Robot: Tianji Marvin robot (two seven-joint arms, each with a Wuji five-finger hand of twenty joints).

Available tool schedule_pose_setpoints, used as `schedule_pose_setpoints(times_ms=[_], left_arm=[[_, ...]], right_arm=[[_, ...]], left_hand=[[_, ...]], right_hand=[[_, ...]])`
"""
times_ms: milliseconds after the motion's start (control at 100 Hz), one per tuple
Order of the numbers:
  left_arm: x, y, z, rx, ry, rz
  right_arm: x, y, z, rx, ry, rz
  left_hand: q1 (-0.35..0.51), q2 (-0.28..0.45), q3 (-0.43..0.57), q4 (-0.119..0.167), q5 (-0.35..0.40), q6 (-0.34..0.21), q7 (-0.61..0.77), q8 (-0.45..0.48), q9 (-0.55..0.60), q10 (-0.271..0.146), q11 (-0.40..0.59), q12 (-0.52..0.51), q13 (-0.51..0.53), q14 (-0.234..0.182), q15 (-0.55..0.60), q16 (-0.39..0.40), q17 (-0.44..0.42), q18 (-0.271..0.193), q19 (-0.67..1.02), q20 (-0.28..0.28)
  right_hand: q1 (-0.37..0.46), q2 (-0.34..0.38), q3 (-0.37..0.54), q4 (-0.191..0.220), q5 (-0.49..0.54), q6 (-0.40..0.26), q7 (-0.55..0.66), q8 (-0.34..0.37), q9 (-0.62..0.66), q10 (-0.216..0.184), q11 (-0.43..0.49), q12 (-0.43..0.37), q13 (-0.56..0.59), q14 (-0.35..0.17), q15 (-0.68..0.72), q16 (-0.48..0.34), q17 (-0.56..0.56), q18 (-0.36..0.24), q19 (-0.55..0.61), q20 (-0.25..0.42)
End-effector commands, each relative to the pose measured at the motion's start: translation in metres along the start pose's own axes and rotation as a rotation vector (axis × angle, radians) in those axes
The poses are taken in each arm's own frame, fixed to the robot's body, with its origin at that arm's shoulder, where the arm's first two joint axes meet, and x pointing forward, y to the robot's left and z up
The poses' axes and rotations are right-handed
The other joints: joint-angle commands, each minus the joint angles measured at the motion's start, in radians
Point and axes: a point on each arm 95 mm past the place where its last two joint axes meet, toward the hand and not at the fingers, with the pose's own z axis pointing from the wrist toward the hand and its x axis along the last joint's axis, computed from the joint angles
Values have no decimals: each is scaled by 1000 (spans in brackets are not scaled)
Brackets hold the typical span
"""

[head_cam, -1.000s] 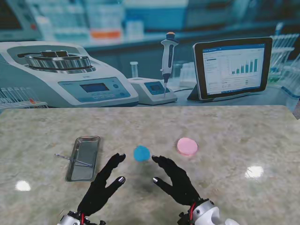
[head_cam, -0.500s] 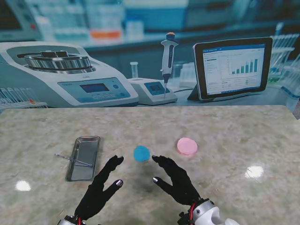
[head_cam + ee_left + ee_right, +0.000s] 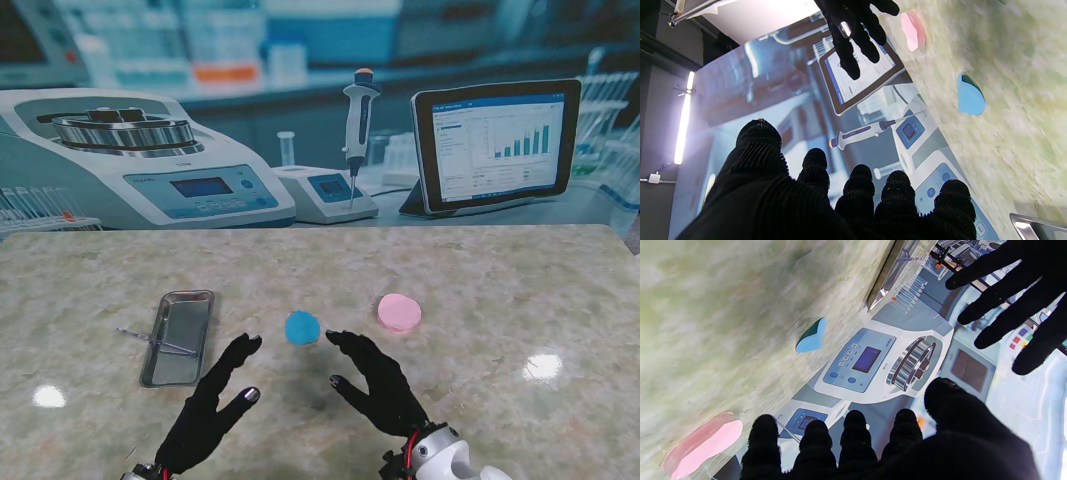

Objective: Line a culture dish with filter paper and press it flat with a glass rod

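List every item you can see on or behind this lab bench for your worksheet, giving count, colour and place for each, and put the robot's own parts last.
Blue disc: one, blue, on the table, middle, just beyond the fingertips.
Pink disc: one, pink, on the table, right of the blue disc.
Metal tray: one, silver, on the table, left of the blue disc.
Glass rod: one, clear, lying across the tray.
Table: one, pale marbled green.
Backdrop: one, a printed lab scene of a centrifuge, pipette and tablet, behind the table.
Left hand: one, black glove, open, near me.
Right hand: one, black glove, open, near me.
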Motion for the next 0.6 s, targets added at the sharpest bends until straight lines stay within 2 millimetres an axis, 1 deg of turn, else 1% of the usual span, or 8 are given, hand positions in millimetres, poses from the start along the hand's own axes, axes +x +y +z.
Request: schedule_pose_setpoints(times_ms=[0,70,100,200,230,410,470,590], left_arm=[[2,1,-4,-12,2,0],[2,0,-5,-16,4,1],[2,0,-6,-17,5,1],[2,-1,-7,-26,6,3],[2,-1,-7,-28,6,5],[2,1,-7,-46,8,11],[2,2,-7,-51,10,13],[3,1,-6,-62,15,20]], right_arm=[[4,4,0,-8,-4,-6],[4,10,1,-13,-7,-34],[3,13,2,-14,-8,-48],[0,24,2,-15,-17,-106],[-1,27,2,-14,-21,-122],[-7,48,4,-3,-50,-221],[-10,55,6,-2,-62,-250],[-17,71,13,9,-91,-312]], left_hand=[[18,31,-20,10,-1,-15,18,3,-16,-26,4,27,-26,-4,6,5,-4,-8,-34,6],[18,30,-20,10,2,-14,20,4,-16,-25,6,30,-27,-1,6,6,-4,-8,-34,7],[18,31,-20,10,3,-14,20,4,-16,-26,6,32,-27,-3,6,6,-5,-8,-34,7],[18,30,-19,10,3,-14,22,5,-16,-26,6,34,-26,-4,6,6,-5,-8,-34,7],[19,30,-19,10,3,-13,22,6,-16,-25,6,35,-26,-3,6,6,-4,-8,-34,7],[18,31,-19,10,3,-13,22,6,-16,-26,6,38,-27,-3,6,7,-4,-8,-33,7],[19,30,-19,10,4,-13,23,6,-16,-25,6,39,-26,-2,6,7,-5,-8,-33,8],[19,29,-19,10,6,-12,24,7,-16,-24,7,42,-26,-1,7,8,-5,-8,-33,8]], right_hand=[[13,-15,7,26,-2,-27,12,15,-6,-49,9,-4,2,-16,31,12,-12,3,22,22],[4,-20,-10,11,-6,-19,25,59,-7,-50,23,-2,2,-11,44,18,-13,5,44,30],[7,-22,-23,-11,-18,-18,46,119,-7,-53,33,-2,3,-10,45,17,-13,4,58,31],[-6,-30,-39,-25,-18,-14,52,140,-5,-50,34,-4,5,-7,49,18,-9,6,69,33],[-1,-28,-46,-46,-26,-15,61,181,-6,-50,38,-7,3,-8,54,19,-14,6,82,33],[-11,-34,-46,-56,-31,-16,107,252,0,-45,71,6,10,0,78,28,-11,10,110,30],[-14,-41,-42,-61,-37,-14,173,281,1,-35,129,40,13,6,103,41,-11,12,133,27],[-22,-51,-41,-71,-18,-17,264,273,3,-22,189,74,20,16,148,60,-9,17,174,30]])
